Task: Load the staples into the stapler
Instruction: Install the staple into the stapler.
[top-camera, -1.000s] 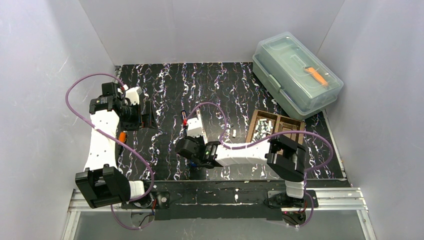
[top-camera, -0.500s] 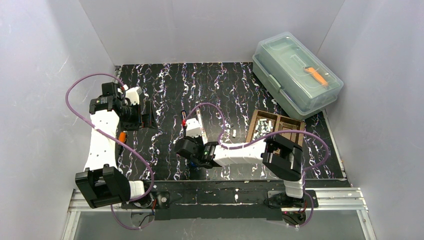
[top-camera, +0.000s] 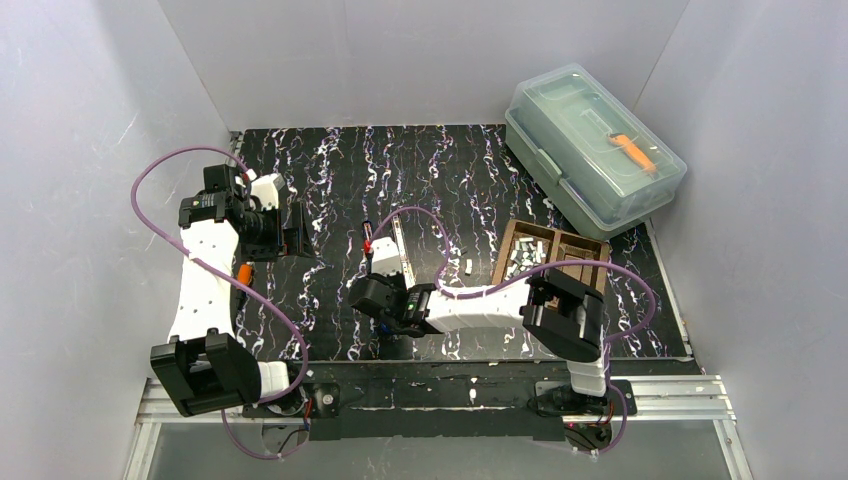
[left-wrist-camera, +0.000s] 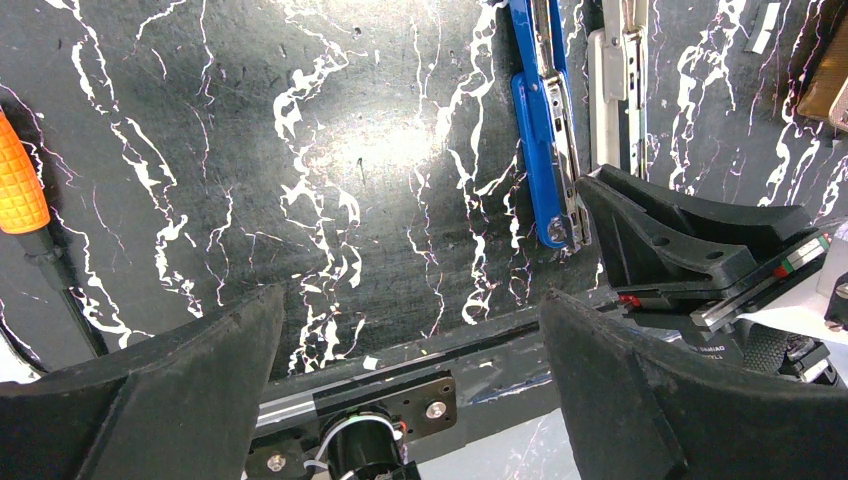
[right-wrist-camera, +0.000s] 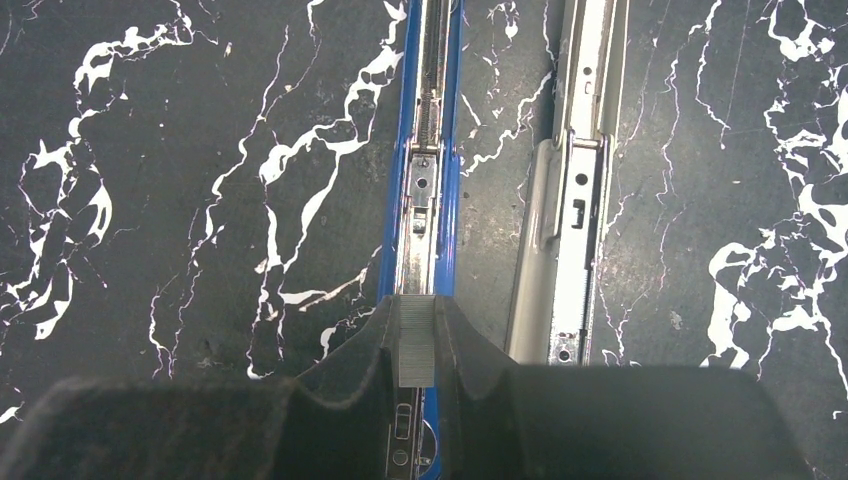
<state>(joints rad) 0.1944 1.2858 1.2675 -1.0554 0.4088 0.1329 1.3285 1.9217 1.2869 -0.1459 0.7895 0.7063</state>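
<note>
The stapler (right-wrist-camera: 424, 190) lies open on the black marbled mat, its blue magazine channel with a silvery rail facing up. My right gripper (right-wrist-camera: 416, 305) is shut on a short silvery-grey strip of staples (right-wrist-camera: 416, 345) and holds it right over the near end of that channel. In the top view the right gripper (top-camera: 383, 286) hangs over the stapler (top-camera: 372, 240) at the mat's middle. More staples (top-camera: 525, 256) lie in a brown tray (top-camera: 590, 250). My left gripper (left-wrist-camera: 400, 370) is open and empty, to the left of the stapler (left-wrist-camera: 545, 130); it also shows in the top view (top-camera: 300, 233).
A second stapler, grey and open (right-wrist-camera: 575, 230), lies parallel, right of the blue channel. An orange-handled screwdriver (left-wrist-camera: 20, 185) lies at the left. A loose staple strip (top-camera: 467, 266) lies on the mat. A lidded clear plastic box (top-camera: 595, 150) stands at the back right.
The right arm's elbow has shifted slightly left; the right gripper, still holding the strip, has barely moved over the stapler. The left arm has not moved.
</note>
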